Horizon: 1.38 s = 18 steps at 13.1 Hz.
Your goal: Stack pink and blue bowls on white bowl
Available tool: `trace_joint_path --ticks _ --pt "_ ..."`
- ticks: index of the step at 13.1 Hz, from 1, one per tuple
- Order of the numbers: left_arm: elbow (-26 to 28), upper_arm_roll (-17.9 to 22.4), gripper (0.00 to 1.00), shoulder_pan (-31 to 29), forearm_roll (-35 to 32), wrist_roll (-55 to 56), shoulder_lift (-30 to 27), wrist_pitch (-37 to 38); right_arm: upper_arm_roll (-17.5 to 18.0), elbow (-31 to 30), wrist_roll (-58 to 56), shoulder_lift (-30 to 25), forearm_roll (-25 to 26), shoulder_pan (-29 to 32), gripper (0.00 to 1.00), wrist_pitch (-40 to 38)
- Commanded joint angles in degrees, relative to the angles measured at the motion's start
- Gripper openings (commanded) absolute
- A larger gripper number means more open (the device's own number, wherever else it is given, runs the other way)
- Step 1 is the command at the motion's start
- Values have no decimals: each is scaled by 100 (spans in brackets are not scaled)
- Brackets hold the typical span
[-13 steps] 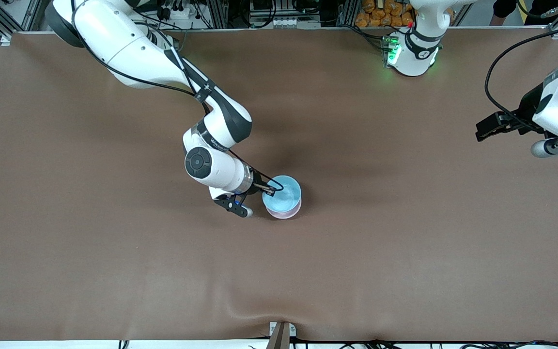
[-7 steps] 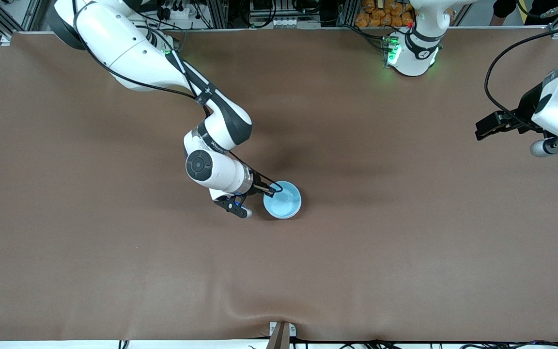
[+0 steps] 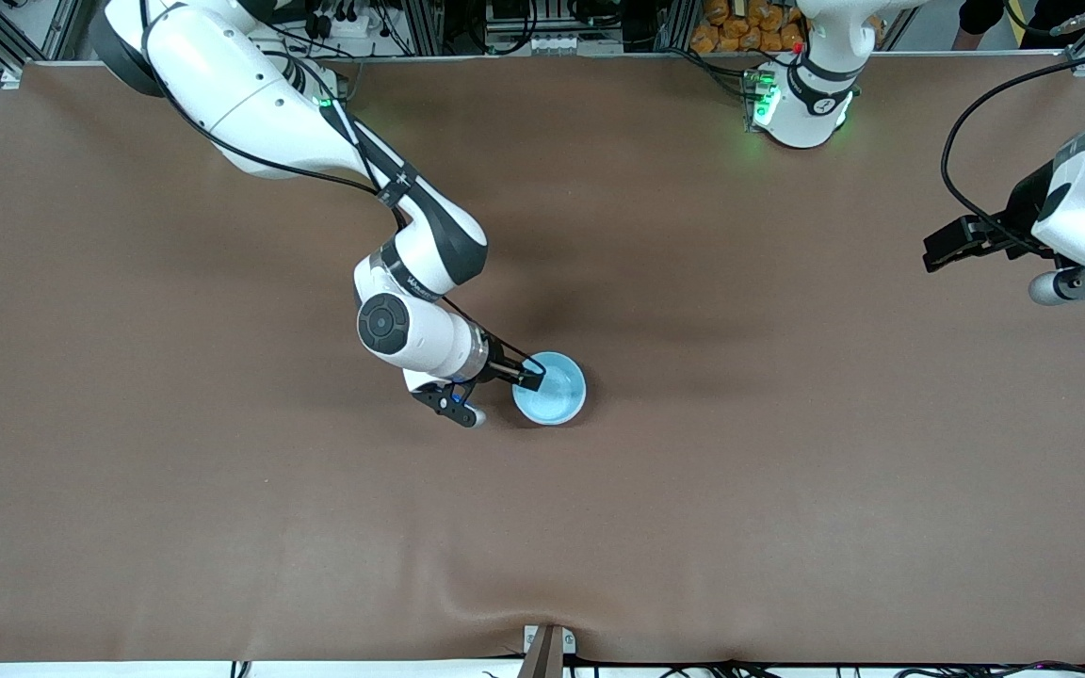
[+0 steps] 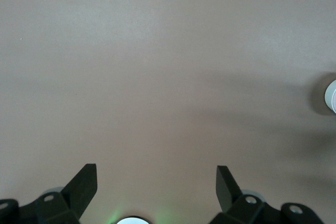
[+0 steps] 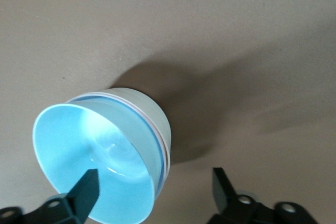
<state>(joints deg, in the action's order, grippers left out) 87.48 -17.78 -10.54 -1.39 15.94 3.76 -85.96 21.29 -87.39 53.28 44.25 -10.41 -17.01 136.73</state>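
- Front view: your blue bowl (image 3: 550, 388) sits nested on top of the stack around mid tabletop (image 3: 222, 527), and it hides whatever is under it from above. The right pincer (image 3: 531, 376) straddles the bowl's rim on the right arm's side, jaws spread, not gripping; looks to me like the drop-off is done. The left pincer (image 3: 952, 247) waits well away from the blue bowl, toward the left arm's end, over bare tabletop.
- Left wrist view: the left pincer (image 4: 156, 182) is wide open with nothing between the fingers. Only brown tabletop below, plus a pale round bit at the edge I can't identify.
- Right wrist view: one finger (image 5: 86, 187) hangs inside the blue bowl (image 5: 94, 156), the other outside. A thin pink rim (image 5: 160, 135) peeks out under it, then the white bowl (image 5: 149, 111) wall. Nothing blocks the way; lift straight up so you don't clip the rim.
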Motion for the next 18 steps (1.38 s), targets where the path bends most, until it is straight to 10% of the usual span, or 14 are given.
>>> trace_joint_path --ticks 1,10,18 --pt "164 -15 100 -53 69 -56 -200 26 -37 108 42 -126 -66 -4 100 -49" --pt "199 -15 100 -62 77 -56 -209 26 -29 152 -395 -1461 75 725 100 -2033" --pt "217 -15 100 -62 77 -56 -262 -44 -195 126 -3461 -2937 980 1972 100 -3651"
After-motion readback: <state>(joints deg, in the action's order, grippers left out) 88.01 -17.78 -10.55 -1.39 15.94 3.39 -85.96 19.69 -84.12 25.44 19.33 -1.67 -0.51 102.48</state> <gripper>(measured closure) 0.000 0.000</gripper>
